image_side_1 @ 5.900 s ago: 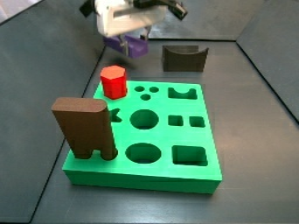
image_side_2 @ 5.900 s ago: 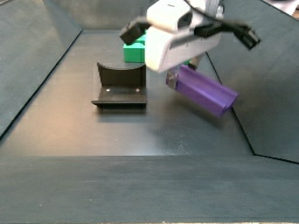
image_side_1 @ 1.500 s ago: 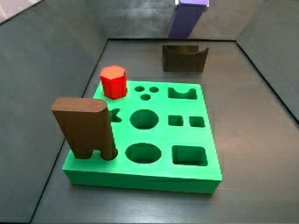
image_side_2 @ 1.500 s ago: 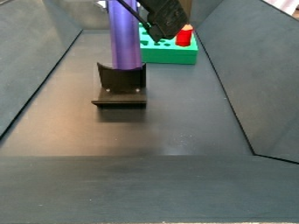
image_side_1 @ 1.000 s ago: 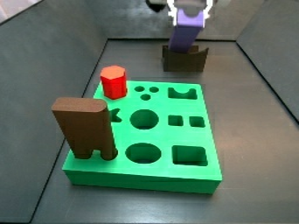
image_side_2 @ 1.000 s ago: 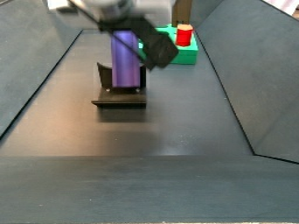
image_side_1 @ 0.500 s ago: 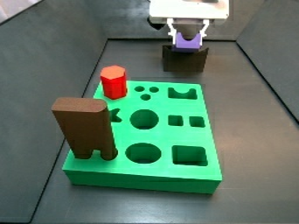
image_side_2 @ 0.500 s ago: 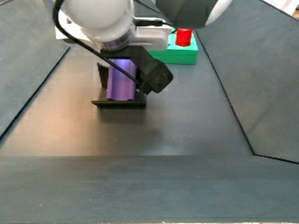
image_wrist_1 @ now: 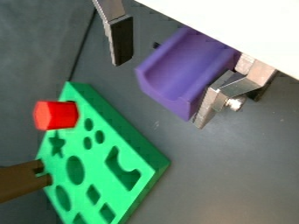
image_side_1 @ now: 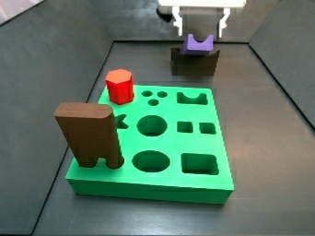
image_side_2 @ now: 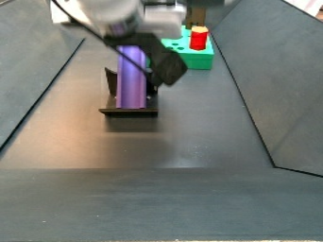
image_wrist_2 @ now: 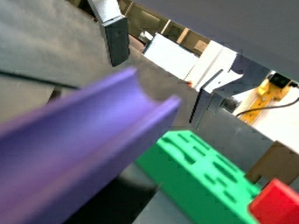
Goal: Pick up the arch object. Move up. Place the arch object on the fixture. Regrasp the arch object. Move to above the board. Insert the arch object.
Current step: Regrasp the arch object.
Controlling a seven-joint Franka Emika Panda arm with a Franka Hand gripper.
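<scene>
The purple arch object (image_side_1: pixel 198 41) lies in the curved notch of the dark fixture (image_side_1: pixel 194 64) at the back of the floor. A side view shows it lengthwise (image_side_2: pixel 131 80) on the fixture's base (image_side_2: pixel 128 108). My gripper (image_side_1: pixel 204 18) hangs just above it, open. In a wrist view my gripper (image_wrist_1: pixel 170 66) straddles the arch object (image_wrist_1: pixel 181 70), notch face showing, with a clear gap to one finger (image_wrist_1: pixel 118 37). The green board (image_side_1: pixel 147 189) lies nearer the front.
A red hexagonal peg (image_side_1: pixel 120 86) and a tall brown block (image_side_1: pixel 87 134) stand in the board's left side. Sloped dark walls (image_side_1: pixel 285 88) close in the floor on both sides. The board (image_side_2: pixel 192 60) sits behind the fixture in a side view.
The arch object came down from upright above the fixture to lying in its notch. Since half a second ago the fingers have spread and risen slightly off it.
</scene>
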